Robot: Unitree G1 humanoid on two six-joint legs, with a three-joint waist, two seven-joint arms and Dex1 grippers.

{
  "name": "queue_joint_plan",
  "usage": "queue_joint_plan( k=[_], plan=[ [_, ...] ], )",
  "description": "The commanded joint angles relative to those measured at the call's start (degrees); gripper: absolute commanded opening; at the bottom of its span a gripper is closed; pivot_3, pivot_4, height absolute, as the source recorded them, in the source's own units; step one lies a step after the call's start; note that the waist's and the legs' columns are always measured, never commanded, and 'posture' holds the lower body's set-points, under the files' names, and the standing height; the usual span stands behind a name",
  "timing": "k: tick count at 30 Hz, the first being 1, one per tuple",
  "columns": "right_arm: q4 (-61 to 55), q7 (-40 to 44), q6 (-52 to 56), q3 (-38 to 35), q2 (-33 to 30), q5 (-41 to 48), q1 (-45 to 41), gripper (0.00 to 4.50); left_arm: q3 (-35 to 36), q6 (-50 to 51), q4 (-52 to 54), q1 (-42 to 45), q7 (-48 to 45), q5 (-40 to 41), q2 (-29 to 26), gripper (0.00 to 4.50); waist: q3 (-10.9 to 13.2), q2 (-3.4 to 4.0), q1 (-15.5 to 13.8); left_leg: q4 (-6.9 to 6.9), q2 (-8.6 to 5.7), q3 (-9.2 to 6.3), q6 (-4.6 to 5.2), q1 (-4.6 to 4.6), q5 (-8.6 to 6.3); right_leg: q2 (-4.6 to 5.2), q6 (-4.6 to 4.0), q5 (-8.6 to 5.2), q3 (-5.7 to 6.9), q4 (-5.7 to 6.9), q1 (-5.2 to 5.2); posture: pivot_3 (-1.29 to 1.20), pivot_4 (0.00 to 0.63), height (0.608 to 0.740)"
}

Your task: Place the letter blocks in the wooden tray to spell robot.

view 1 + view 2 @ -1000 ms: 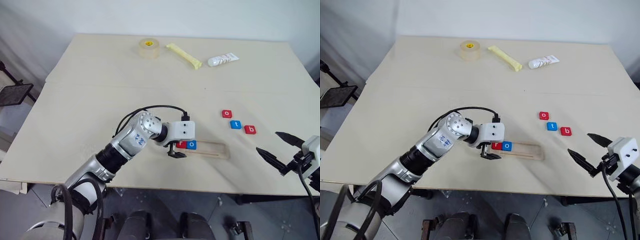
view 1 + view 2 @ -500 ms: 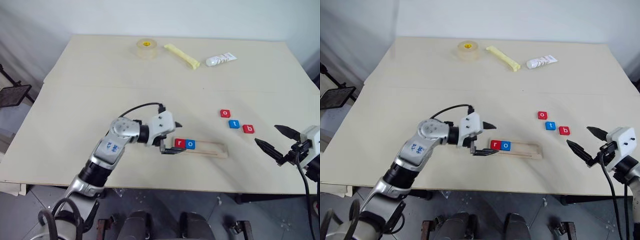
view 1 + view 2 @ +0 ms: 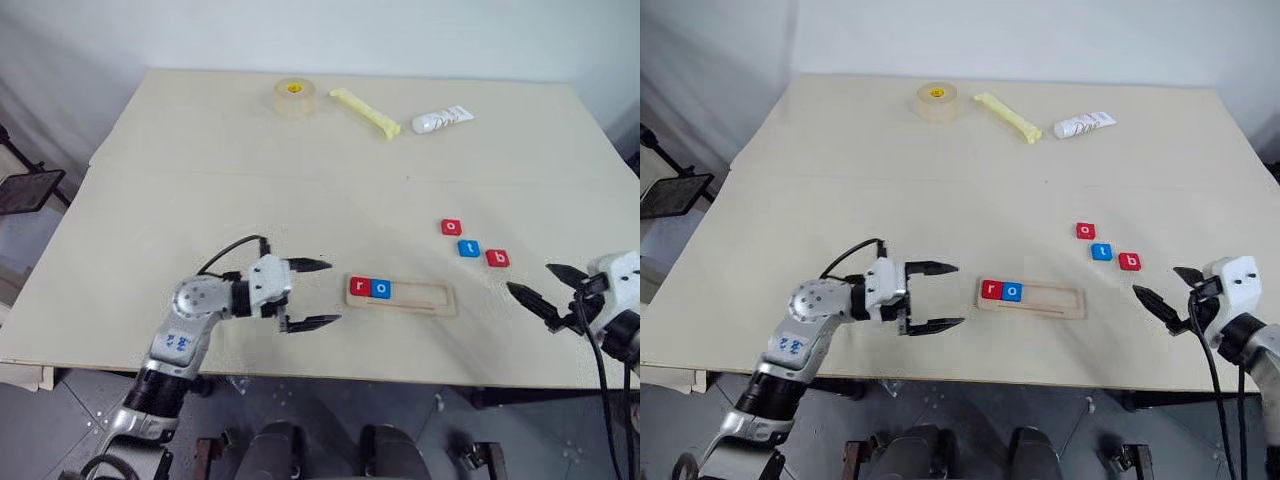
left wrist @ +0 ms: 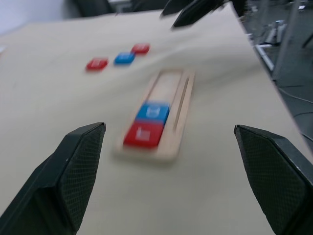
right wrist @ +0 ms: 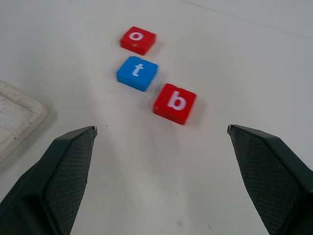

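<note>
The tray (image 3: 401, 294) lies near the near edge of the table (image 3: 200, 190), a little right of the middle, with its long side going left to right. In its groove there are two blocks at the left end: the red r (image 3: 359, 287) at the very end and the blue o (image 3: 381, 289) touching it on the right. The rest of the groove, to the right of the blue o, holds nothing.

The other three blocks lie on the bare table, to the right of the tray and a little farther away. They make a short slanted row: the red o (image 3: 451, 227) is the farthest, the blue t (image 3: 469, 248) is in the middle, and the red b (image 3: 497, 258) is the nearest and most to the right. They are close together, but small gaps show between them.

The left gripper (image 3: 310, 294) is just left of the tray and points toward its left end. Its fingers are spread wide and hold nothing. The right gripper (image 3: 540, 290) is at the near right edge of the table, near the red b. Its fingers are also spread wide and hold nothing.

At the far side of the table lie a tape roll (image 3: 295, 97), a yellow stick (image 3: 367, 112) and a white tube (image 3: 444, 120)
</note>
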State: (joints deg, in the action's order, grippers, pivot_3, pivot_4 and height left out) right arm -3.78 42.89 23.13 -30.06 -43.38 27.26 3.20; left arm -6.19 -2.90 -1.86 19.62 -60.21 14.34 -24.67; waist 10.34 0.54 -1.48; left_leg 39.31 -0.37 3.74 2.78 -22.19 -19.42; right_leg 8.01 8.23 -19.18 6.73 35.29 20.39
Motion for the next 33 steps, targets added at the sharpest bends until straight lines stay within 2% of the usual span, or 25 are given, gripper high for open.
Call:
queue_joint_plan(
  k=[1, 23, 27, 30, 33],
  plan=[
    [-4.1, -2.3, 1.5, -3.8, 0.8, 2.3, 0.9, 4.5, 2.2, -4.6, -0.5, -0.6, -1.8, 2.5, -0.6, 4.47, 0.0, 0.0, 0.0, 0.02, -0.01, 0.01, 0.0, 0.0, 0.0, 0.01, 0.0, 0.0, -0.01, 0.01, 0.0, 0.0, 0.15, 0.74],
    [-8.2, -5.9, 4.0, -4.4, 2.0, 3.7, 4.1, 4.5, 3.2, -9.4, -6.6, 1.8, -2.5, 2.4, -0.6, 4.47, 0.0, 0.0, 0.0, 0.12, -0.03, 0.05, 0.01, 0.02, 0.0, 0.03, 0.0, 0.0, -0.06, 0.11, -0.01, 0.0, 0.15, 0.74],
    [-6.3, -9.3, 7.4, -0.3, 2.8, 3.4, -1.3, 4.5, 2.9, -9.7, -6.6, 2.2, -1.2, 2.0, 0.0, 4.47, 0.0, 0.01, 0.1, 0.15, -0.03, 0.05, 0.01, 0.02, 0.01, 0.03, 0.0, 0.0, -0.06, 0.12, -0.01, 0.0, 0.15, 0.74],
    [-0.4, -11.8, 7.8, 3.4, 4.0, 1.3, -8.5, 4.5, 2.5, -9.2, -5.4, 1.7, -0.3, 1.7, 0.5, 4.47, 0.0, 0.0, 0.4, 0.15, 0.0, 0.06, 0.0, 0.05, 0.01, 0.01, 0.0, 0.0, -0.05, 0.15, -0.01, 0.0, 0.15, 0.74],
    [3.8, -12.5, 7.0, 5.1, 4.5, -0.2, -12.0, 4.5, 2.3, -8.9, -4.9, 1.5, 0.0, 1.7, 0.5, 4.47, 0.0, 0.01, 0.1, 0.13, 0.0, 0.08, 0.0, 0.03, 0.01, 0.01, 0.0, 0.0, -0.06, 0.23, 0.08, 0.0, 0.15, 0.74]
  ],
)
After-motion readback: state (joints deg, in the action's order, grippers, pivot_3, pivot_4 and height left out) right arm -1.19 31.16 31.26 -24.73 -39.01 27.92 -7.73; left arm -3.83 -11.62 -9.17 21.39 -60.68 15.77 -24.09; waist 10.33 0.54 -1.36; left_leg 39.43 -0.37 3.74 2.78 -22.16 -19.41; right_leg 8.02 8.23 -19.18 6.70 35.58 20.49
